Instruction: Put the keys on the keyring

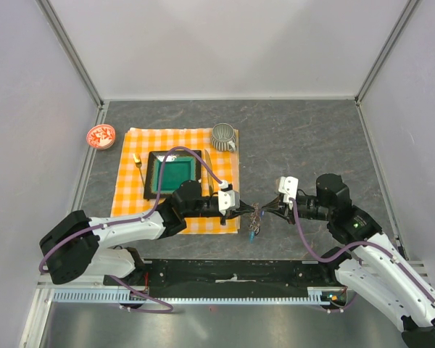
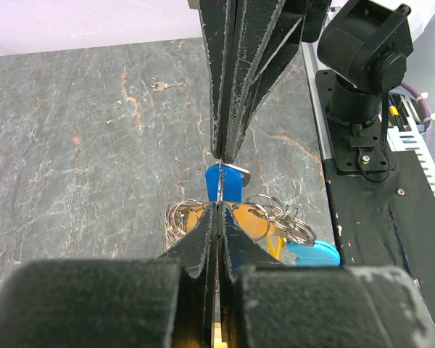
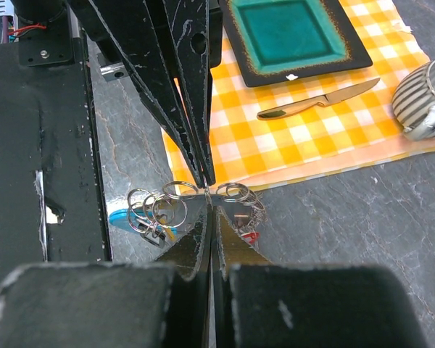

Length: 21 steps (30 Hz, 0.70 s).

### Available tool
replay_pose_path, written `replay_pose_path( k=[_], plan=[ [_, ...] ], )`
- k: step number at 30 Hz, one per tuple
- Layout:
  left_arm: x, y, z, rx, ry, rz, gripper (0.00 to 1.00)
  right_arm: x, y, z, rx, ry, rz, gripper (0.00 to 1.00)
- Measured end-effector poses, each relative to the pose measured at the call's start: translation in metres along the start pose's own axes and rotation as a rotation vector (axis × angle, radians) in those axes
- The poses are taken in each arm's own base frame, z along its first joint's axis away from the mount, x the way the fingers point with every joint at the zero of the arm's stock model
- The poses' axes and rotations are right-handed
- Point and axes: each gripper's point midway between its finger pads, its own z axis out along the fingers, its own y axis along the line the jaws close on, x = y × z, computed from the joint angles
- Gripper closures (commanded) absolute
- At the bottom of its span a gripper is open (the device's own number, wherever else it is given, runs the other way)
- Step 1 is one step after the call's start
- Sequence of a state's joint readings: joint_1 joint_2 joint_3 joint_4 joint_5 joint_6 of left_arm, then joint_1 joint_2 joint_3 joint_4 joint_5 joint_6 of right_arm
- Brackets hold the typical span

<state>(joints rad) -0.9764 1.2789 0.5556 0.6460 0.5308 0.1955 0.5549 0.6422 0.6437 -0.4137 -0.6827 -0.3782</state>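
A: Keyring, where is it?
B: Between the two hands, just right of the near right corner of the checked cloth, over bare worktop. It's a bunch of split rings with a cyan tag on the near side.
A: Left hand?
B: Clenched, tips pinching into the ring bunch.
A: Right hand?
B: Also clenched on the keyring, from the opposite side. The two sets of tips nearly touch.
A: What's on it?
B: Blue-headed key right at the tips, plus an orange tag and a red bit. Can't tell which ring carries which.
A: Anything off it?
B: One loose key alone on the worktop, well apart to the right.
A: Bunch lifted or resting?
B: Lifted.
A: Rest?
B: Teal plate, knife and striped cup on the cloth, far left of the bunch.
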Motion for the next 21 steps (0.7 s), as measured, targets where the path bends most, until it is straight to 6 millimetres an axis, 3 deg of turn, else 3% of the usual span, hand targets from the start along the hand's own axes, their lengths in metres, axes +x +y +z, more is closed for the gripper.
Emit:
replay_pose_path(
  k=[21],
  plan=[
    [-0.0001,0.0001,0.0,-0.001,0.0,-0.001,0.98,0.0016,0.0029,0.0012,-0.016,0.005,0.007,1.0]
  ],
)
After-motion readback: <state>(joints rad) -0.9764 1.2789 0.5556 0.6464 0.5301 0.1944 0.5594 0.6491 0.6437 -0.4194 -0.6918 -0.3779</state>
